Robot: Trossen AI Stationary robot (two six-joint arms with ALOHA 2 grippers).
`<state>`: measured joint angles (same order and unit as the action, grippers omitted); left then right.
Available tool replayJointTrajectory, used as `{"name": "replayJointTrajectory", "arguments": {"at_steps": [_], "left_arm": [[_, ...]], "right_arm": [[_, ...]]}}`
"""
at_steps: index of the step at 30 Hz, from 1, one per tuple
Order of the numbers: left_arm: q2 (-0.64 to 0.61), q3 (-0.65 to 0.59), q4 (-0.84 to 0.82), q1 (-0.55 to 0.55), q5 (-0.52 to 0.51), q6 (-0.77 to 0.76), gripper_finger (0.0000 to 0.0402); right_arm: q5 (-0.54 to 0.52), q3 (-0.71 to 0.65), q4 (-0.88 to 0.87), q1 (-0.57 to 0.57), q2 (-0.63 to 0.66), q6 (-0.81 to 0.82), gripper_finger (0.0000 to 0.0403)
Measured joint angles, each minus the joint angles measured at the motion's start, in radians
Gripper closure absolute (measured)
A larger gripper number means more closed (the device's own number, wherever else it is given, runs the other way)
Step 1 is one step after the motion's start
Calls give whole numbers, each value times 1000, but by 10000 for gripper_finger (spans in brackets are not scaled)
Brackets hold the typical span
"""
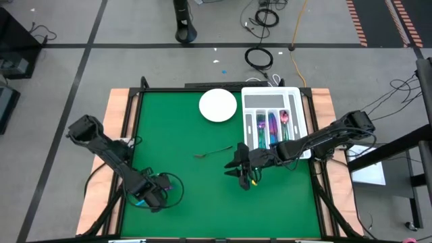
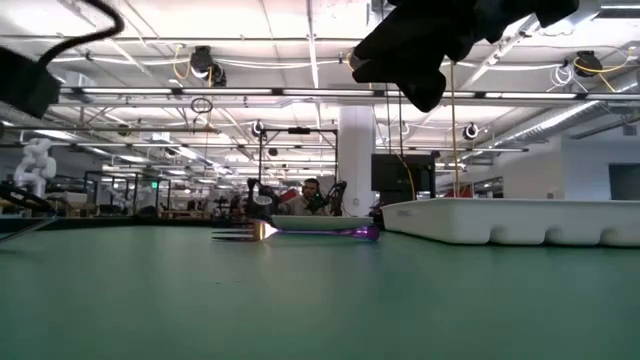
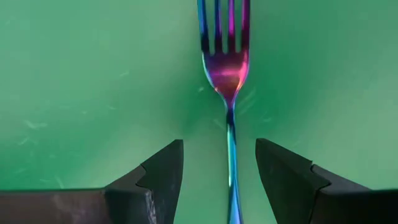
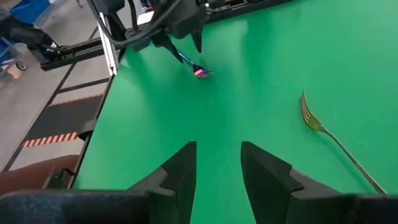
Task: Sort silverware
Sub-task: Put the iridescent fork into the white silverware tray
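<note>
Close under the left wrist camera, a fork (image 3: 227,93) with an iridescent blue-pink finish lies flat on the green table (image 1: 182,135), its handle running between the two dark fingers (image 3: 155,177) of the left gripper (image 1: 160,200). Those fingers stand spread on either side of the handle without touching it, so the pincer is released and grasps nothing. That arm reaches in from the table's left edge, bent at the elbow, with its gripper low near the front-left corner.

From the right edge the right arm stretches level across the table, its gripper (image 1: 241,177) hanging above the mat a little right of centre. Its fingers (image 4: 180,168) are parted with only green mat showing in the gap; it holds nothing.

Near the middle of the table lies a second fork (image 1: 213,152), gold-toned at the tines, well apart from both grippers. At the back edge sits a white round plate (image 1: 218,105), and just beside it, toward the back-right corner, a white slotted tray (image 1: 300,101) with several pieces of silverware (image 1: 273,125) lying lengthwise in its compartments.
</note>
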<state>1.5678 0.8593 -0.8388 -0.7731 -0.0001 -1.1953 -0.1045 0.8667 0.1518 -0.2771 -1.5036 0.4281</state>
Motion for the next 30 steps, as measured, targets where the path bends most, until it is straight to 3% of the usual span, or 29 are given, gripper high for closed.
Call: {"name": "replayJointTrajectory", "arguments": {"at_steps": [12, 24, 30], "left_arm": [[2, -74, 77, 0, 29, 33, 208], [4, -76, 63, 1, 47, 78, 387], [1, -64, 59, 5, 30, 77, 385]], "right_arm": [[0, 0, -5, 0, 0, -3, 289], [-4, 0, -5, 0, 0, -7, 289], [-4, 0, -6, 0, 0, -6, 289]]}}
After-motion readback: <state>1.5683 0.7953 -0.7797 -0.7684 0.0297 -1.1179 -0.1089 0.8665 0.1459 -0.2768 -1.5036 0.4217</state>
